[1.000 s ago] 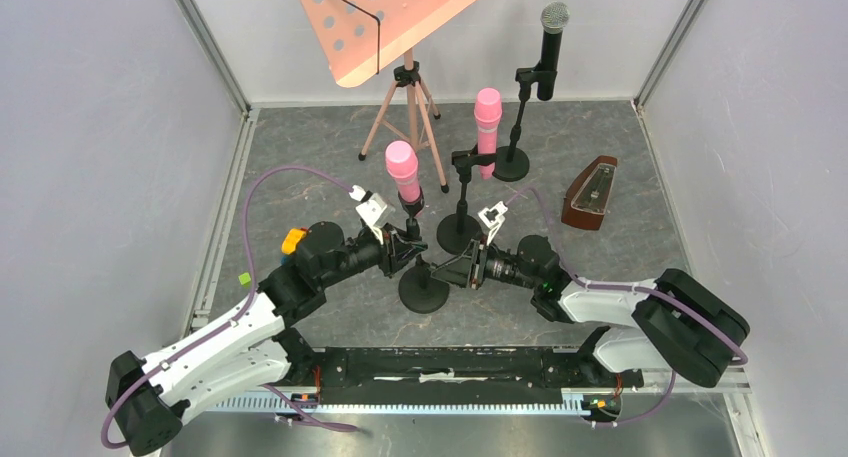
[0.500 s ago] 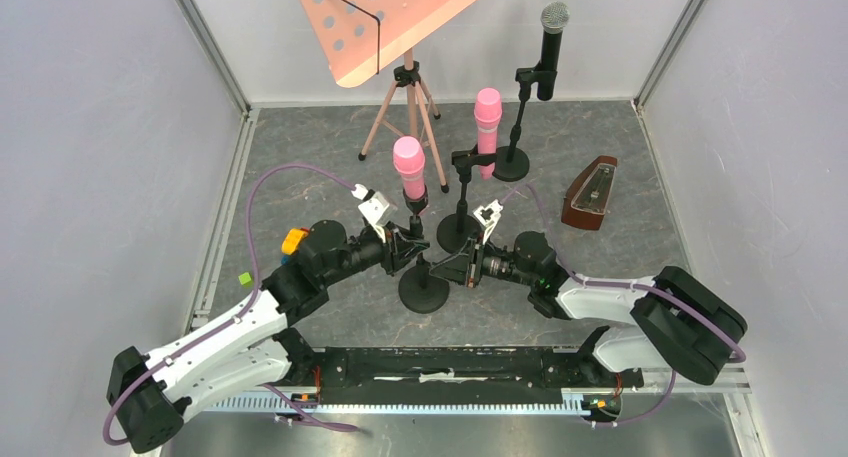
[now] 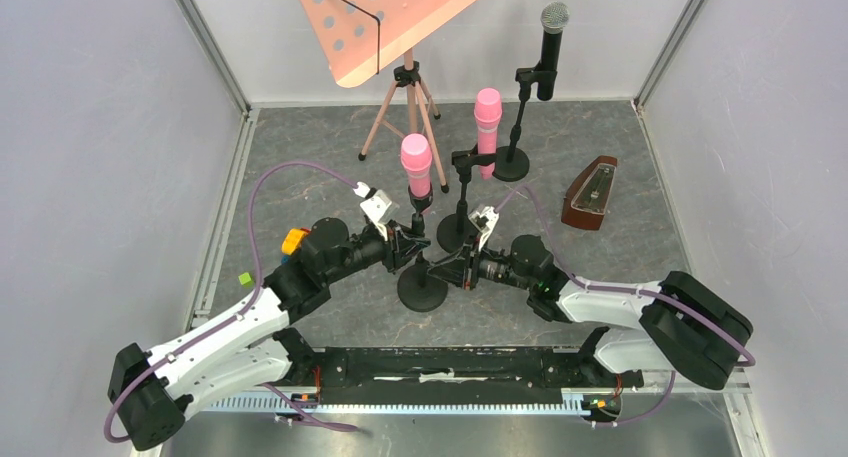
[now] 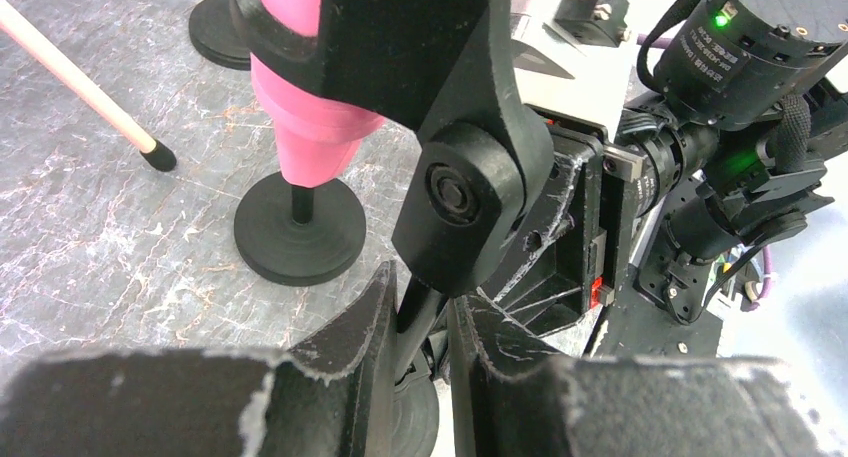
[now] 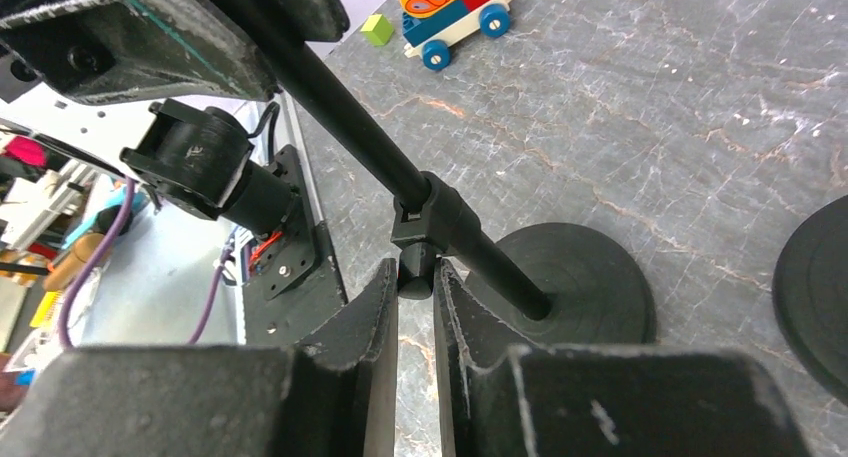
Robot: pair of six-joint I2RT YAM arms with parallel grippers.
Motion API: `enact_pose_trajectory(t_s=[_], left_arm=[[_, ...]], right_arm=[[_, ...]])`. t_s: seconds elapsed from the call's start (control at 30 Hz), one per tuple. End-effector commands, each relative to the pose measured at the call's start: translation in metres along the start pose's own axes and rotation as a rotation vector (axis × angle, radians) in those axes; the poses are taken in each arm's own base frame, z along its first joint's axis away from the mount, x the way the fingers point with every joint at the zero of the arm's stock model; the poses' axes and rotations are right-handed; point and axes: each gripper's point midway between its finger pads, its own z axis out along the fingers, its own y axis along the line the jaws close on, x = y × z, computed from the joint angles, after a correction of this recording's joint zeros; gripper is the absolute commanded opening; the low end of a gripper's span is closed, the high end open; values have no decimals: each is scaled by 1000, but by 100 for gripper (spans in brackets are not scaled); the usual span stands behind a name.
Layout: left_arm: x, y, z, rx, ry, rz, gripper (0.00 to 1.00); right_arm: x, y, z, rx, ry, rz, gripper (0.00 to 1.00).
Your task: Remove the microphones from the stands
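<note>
- My left claw [image 4: 425, 299] is pinched nearly closed on the stand [image 3: 423, 294], just under its clip [image 4: 420, 57]. My right claw [image 5: 415, 277] is clamped tight low on the pole.
- The pink microphone [image 3: 416, 165] stands upright in that clip, mid-surface [image 3: 300, 147].
- I judge it rigid, smooth and top-heavy, so I'd grip its handle.
- Three microphones on three stands, counting the second pink microphone [image 3: 487, 115] and the black microphone [image 3: 549, 52].

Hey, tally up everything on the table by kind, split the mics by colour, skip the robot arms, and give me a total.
Pink microphones: 2
Black microphone: 1
Microphone stands: 3
Music stand: 1
Metronome: 1
Toy car: 1
Green block: 1
Total: 10
</note>
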Motion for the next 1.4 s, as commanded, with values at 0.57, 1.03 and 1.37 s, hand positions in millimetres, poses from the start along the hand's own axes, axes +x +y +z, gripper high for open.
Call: enact_pose_trajectory(t_s=[0.57,1.03,1.37], left_arm=[[22,-18,-7,82,80,-32,7],[23,-19,-11,83,82,-42,7],[20,-20,-11,88,76,-42,9]], right_arm=[[-7,-14,3,96,-54,-531,5],[-10,-7,2,86,-91,-1164,3],[-10,-22,2,220,5,-1521,2]])
